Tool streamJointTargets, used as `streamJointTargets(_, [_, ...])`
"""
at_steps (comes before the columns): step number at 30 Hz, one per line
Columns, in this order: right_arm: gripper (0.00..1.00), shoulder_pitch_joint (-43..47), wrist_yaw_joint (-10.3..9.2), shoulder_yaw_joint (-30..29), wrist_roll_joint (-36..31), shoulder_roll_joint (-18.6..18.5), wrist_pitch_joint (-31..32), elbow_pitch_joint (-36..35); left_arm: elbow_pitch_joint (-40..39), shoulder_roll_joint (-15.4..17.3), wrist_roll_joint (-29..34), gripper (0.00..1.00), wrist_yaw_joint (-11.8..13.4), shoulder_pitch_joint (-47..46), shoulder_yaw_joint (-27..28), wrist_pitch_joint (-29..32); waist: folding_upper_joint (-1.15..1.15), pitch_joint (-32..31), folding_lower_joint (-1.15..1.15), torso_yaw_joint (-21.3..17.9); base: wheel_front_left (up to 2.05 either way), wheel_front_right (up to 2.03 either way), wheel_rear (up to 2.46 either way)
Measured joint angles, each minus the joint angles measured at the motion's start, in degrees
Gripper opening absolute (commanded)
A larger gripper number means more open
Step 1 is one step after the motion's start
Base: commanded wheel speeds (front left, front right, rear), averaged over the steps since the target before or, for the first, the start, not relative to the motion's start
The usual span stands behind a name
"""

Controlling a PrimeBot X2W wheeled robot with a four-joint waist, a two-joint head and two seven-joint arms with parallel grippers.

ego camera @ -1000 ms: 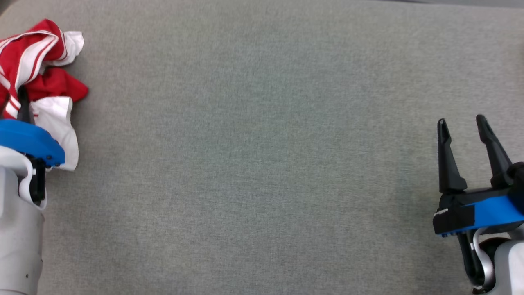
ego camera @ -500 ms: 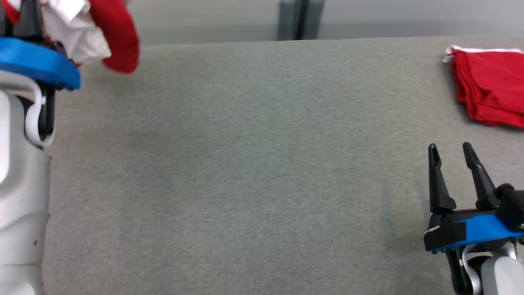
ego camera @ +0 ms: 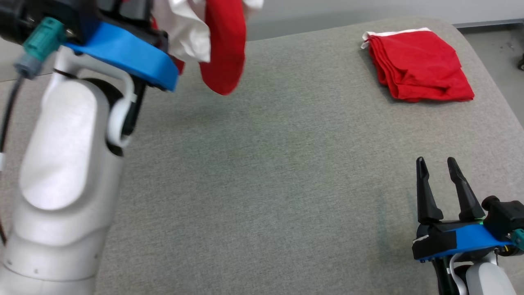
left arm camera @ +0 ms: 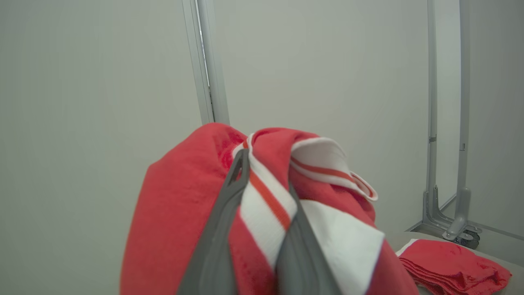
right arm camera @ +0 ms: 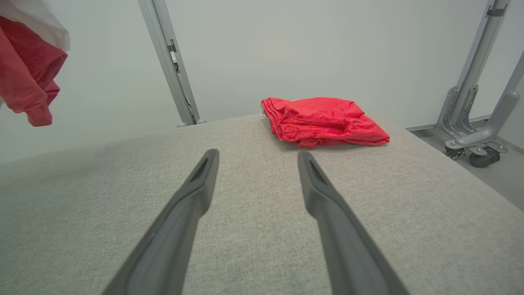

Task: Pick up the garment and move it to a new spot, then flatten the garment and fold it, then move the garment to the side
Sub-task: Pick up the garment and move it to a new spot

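Note:
A crumpled red and white garment [ego camera: 217, 45] hangs in the air above the far left of the grey table [ego camera: 262, 164]. My left gripper [left arm camera: 262, 172] is shut on a red-striped white band of the garment [left arm camera: 266, 205], lifting it clear of the surface. In the right wrist view a corner of the garment [right arm camera: 28, 73] dangles at the upper left. My right gripper [ego camera: 436, 166] rests low at the near right of the table, open with nothing between its fingers [right arm camera: 196, 192].
A folded red garment [ego camera: 417, 65] lies at the table's far right corner, also in the right wrist view [right arm camera: 323, 121] and left wrist view [left arm camera: 450, 266]. Metal frame posts [right arm camera: 172, 61] and a wheeled base [right arm camera: 470, 139] stand beyond the table's rounded right edge.
My left arm has raised the garment off the table and carried it rightward. The head camera has tilted and turned, bringing the folded red garment into view. The right gripper stays open.

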Motion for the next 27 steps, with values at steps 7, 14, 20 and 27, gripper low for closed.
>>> streamJointTargets(7, [1.0, -0.8, 0.0, 0.4, 0.4, 0.0, -1.2, 1.6, 1.0, -4.0, -0.5, 0.0, 0.0, 6.2, -4.5, -0.1, 0.0, 0.2, 0.0, -1.7, 0.0, 0.0, 0.0])
streamJointTargets(14, [1.0, -1.1, 0.0, 0.5, 0.4, 0.0, -1.7, 2.6, 6.2, -6.8, -1.5, 0.0, -0.1, 14.9, -9.4, -2.4, 0.0, 0.2, 0.0, -1.7, 0.0, 0.0, 0.0])
streamJointTargets(20, [1.0, -1.1, 0.0, 0.4, 0.2, 0.0, -1.9, 3.4, 10.6, -8.3, -1.6, 0.0, -0.3, 21.6, -14.0, -4.6, 0.0, -0.1, 0.0, -0.6, 0.0, 0.0, 0.0])
streamJointTargets(27, [1.0, -0.9, 0.0, 0.6, -0.2, 0.0, -1.8, 4.1, 12.3, -9.5, -1.4, 1.0, 0.8, 24.1, -16.4, -8.9, 0.0, -1.8, 0.0, 1.9, 0.0, 0.0, 0.0])
